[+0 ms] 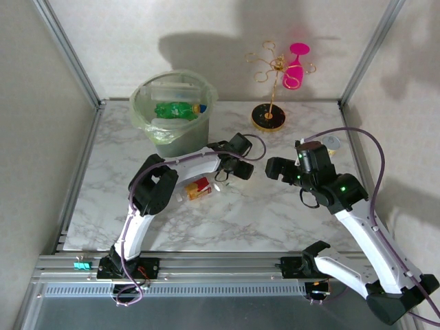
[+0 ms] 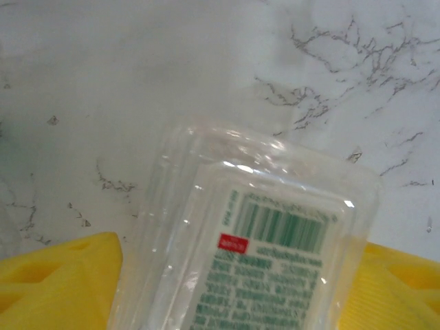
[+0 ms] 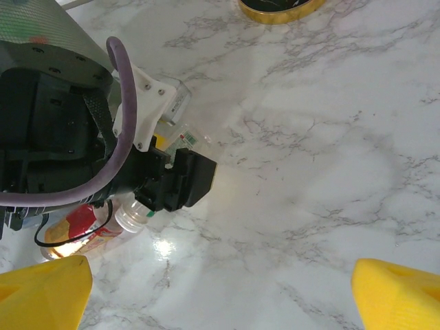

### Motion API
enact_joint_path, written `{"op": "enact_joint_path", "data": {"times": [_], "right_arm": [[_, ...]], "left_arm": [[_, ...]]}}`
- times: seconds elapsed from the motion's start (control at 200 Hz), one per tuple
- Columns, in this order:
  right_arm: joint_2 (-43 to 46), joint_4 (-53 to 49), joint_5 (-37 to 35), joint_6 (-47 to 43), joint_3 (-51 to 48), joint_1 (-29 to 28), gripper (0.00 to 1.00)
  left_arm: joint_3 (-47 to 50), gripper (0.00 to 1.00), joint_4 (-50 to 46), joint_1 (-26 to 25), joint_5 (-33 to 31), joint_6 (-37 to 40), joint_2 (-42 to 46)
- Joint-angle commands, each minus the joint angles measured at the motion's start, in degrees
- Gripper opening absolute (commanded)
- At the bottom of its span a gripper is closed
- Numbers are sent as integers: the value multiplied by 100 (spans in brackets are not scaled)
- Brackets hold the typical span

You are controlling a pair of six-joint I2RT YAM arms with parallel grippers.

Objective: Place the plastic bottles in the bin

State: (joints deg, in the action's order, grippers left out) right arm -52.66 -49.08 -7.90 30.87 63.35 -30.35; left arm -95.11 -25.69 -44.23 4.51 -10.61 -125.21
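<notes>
Firstly, left gripper (image 1: 231,172): jaws partly closed round a clear bottle (image 2: 254,240), with a yellow finger (image 2: 55,282) against each side of it. The bottle's printed label with its barcode faced the wrist camera. Whether the bottle rested on the desk (image 1: 261,213) or hung just above it could not be told. The gripper was over the middle of the desk, just in front of the bin (image 1: 182,141).

Right gripper (image 3: 220,295): jaws spread wide and holding nothing, just right of the left gripper and apart from it.

Red-labelled bottle (image 1: 197,188): lay on its side on the desk, close beside the left gripper on the near side.

Bin: stood toward the far left corner of the desk. It held a green bottle (image 1: 175,108) lying among clear ones.

Gold wire stand (image 1: 269,89): stood at the far edge near the middle, with a pink goblet (image 1: 295,69) hung on it.

Small cup (image 1: 332,143): sat close to the right edge, behind the right arm.
</notes>
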Motion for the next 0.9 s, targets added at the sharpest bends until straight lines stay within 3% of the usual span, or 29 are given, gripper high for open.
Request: {"op": "enact_joint_path", "data": {"times": [0.0,0.095,0.16,0.666,0.896], "right_arm": [[84,100,-48,-28,-43,25,97],[73,123,-51,-26,-27,21,97],[76,118,-53,-45,4,23,97],[-278,166,-268,-273,1285,26,96],[-726,355,196,-283,1754,29,97]], "left_arm": [[92,67,-138,-46,-133,62,179],[83,53,-206,-51,-235,134,264],[80,48,-275,-68,-296,147,323],[-478,43,-60,-181,-58,-507,2361],[-430,35,718,367,104,-1399,3529]]}}
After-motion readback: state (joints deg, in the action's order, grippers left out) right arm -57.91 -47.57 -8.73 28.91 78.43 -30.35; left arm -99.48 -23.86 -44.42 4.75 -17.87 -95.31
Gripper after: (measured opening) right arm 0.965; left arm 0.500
